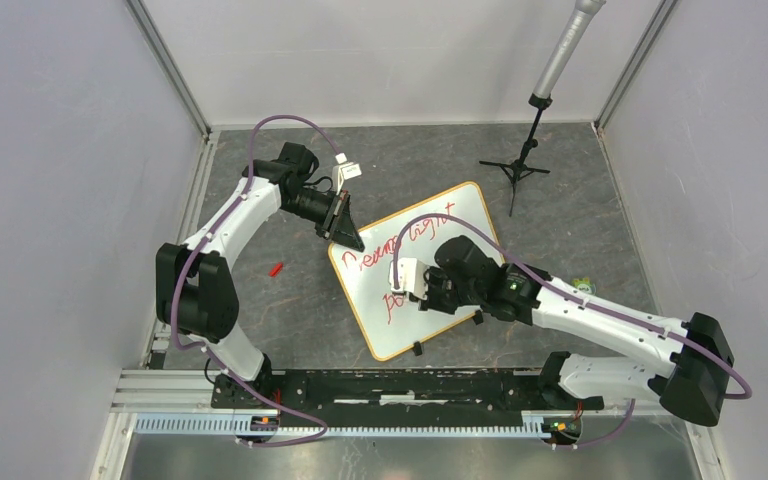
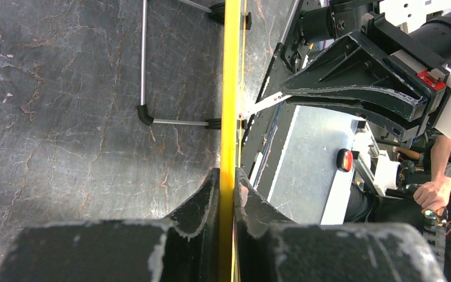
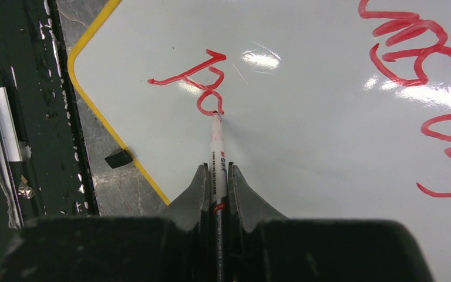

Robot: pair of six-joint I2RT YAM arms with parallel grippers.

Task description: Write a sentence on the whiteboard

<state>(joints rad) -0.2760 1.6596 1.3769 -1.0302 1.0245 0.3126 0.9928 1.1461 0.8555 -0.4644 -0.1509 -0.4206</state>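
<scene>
Tabletop [image 1: 305, 310]: left hand [image 2: 228, 179] pinches whiteboard [image 1: 392, 322]; right hand [image 3: 217, 170] presses marker [image 3: 216, 138], seemingly.

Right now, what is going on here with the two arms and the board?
The right gripper holds a marker with its tip on the whiteboard, at the first letters of a second red line. One line of red words is already written farther up the board. The left gripper is clamped on the board's yellow rim near its left corner.

left hand [image 2: 228, 176] clamped, arm bent, reaching inward | right hand [image 3: 215, 170] clamped, arm stretched leftward, tilted down
</scene>
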